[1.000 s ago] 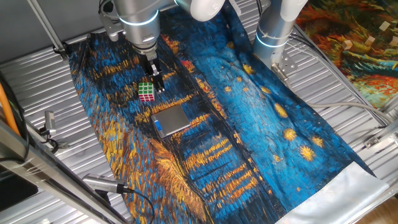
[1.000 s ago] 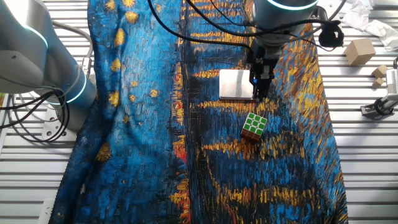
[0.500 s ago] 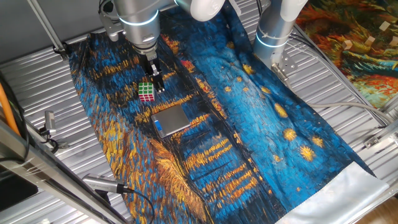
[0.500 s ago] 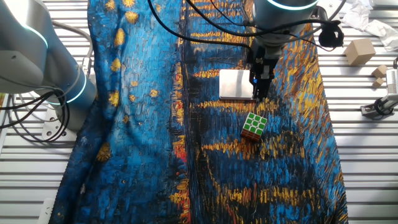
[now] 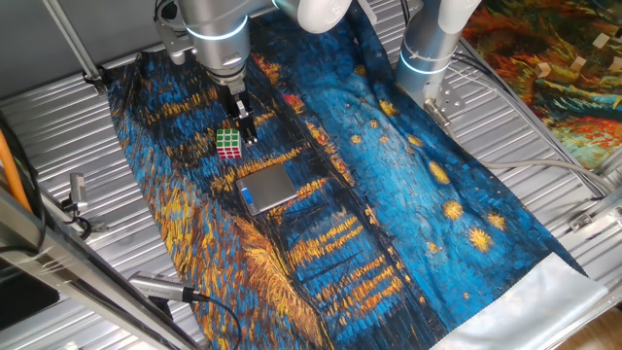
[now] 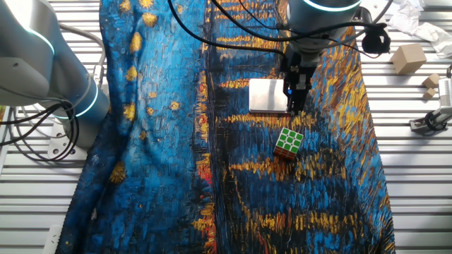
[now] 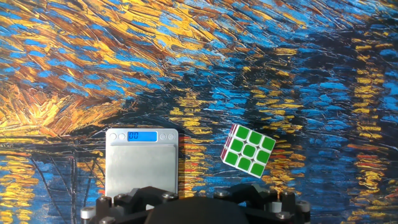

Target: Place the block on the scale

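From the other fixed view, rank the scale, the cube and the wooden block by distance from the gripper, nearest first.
1. Scale: directly beside the gripper, on its left in the image.
2. Cube: just below it on the cloth.
3. Wooden block: far right, off the cloth.

The block (image 7: pixel 247 150) lies off the cloth (image 7: pixel 199 62), far to the right of the scale (image 7: pixel 142 163)
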`<act>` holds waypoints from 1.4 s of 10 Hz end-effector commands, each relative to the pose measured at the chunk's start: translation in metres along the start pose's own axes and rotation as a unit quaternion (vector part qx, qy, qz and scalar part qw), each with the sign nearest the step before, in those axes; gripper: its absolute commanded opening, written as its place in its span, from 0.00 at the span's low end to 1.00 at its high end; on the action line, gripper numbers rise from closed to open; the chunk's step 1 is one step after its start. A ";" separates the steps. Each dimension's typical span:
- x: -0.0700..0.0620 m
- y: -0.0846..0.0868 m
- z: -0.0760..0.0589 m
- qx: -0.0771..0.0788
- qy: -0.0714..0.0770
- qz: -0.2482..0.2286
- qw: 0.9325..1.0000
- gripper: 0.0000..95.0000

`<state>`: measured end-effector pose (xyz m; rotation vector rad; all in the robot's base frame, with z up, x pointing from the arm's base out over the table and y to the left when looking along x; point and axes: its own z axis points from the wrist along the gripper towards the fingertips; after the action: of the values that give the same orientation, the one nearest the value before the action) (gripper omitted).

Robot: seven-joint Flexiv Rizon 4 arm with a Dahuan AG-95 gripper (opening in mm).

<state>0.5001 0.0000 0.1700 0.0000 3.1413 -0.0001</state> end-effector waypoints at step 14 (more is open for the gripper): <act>0.000 0.000 0.000 -0.084 0.004 -0.032 0.996 0.00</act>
<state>0.5000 0.0000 0.1702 -0.0989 3.1362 0.2634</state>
